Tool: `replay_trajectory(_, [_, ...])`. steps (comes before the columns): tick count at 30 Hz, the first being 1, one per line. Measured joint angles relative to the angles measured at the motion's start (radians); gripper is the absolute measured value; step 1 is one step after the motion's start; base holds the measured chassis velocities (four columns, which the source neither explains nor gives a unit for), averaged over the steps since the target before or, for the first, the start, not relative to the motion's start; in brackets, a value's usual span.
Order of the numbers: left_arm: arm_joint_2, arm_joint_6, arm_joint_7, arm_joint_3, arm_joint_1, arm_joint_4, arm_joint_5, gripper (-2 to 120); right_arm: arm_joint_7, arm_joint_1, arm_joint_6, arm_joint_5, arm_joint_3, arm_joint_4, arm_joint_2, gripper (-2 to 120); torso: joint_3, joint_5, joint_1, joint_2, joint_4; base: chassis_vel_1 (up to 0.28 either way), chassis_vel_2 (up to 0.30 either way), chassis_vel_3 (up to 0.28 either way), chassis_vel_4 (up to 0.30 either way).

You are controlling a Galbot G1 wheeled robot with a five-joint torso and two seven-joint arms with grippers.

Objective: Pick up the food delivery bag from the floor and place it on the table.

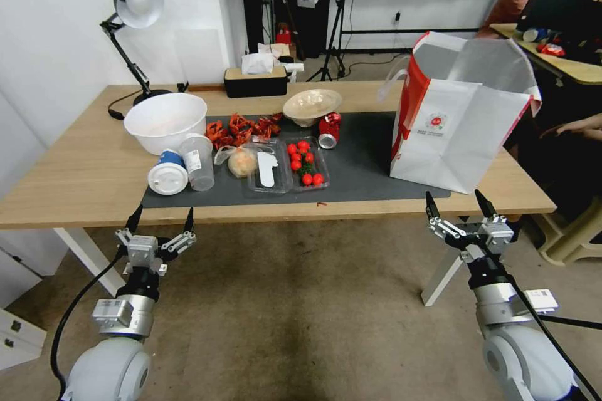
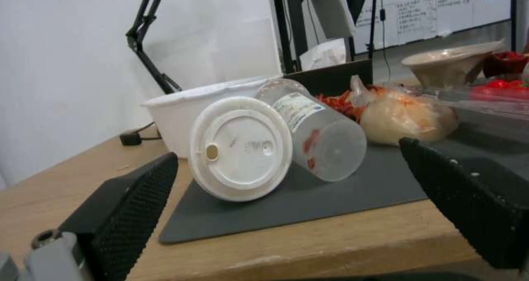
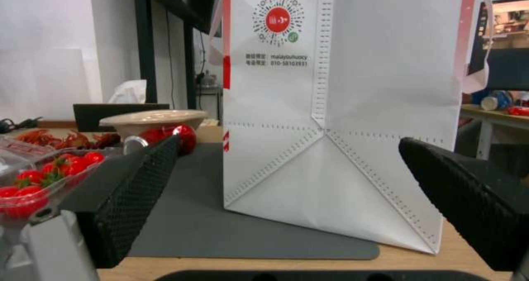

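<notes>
Table (image 1: pixel 75 175) holds one food delivery bag (image 1: pixel 458 119), two bowls (image 1: pixel 166 120).

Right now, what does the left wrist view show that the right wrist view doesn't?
Left wrist alone: a lidded cup lying on its side, a clear cup, a white tub, the open left gripper. Right wrist alone: the bag upright on the table, the open right gripper. Both: the mat, a tan bowl, a red can, tomatoes.

White food delivery bag (image 3: pixel 353 120) standing upright on the dark grey mat (image 3: pixel 204 227) and table (image 3: pixel 386 264), right gripper (image 3: pixel 287 190) fingers spread wide before it, tomatoes in a clear tray (image 3: pixel 39 177), red can (image 3: pixel 165 138), beige bowl (image 3: pixel 151 120) beside
</notes>
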Motion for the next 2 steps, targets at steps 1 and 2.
replay_trajectory(1, [0.0, 0.0, 0.0, 0.0, 0.0, 0.0, 0.0, 100, 0.0, 0.0, 0.0, 0.0, 0.0, 0.0, 0.0, 100, 0.0, 0.0, 0.0, 0.0, 0.0, 0.0, 0.0, 0.0, 0.0])
replay_trajectory(2, [0.0, 0.0, 0.0, 0.0, 0.0, 0.0, 0.0, 100, 0.0, 0.0, 0.0, 0.0, 0.0, 0.0, 0.0, 100, 0.0, 0.0, 0.0, 0.0, 0.0, 0.0, 0.0, 0.0, 0.0])
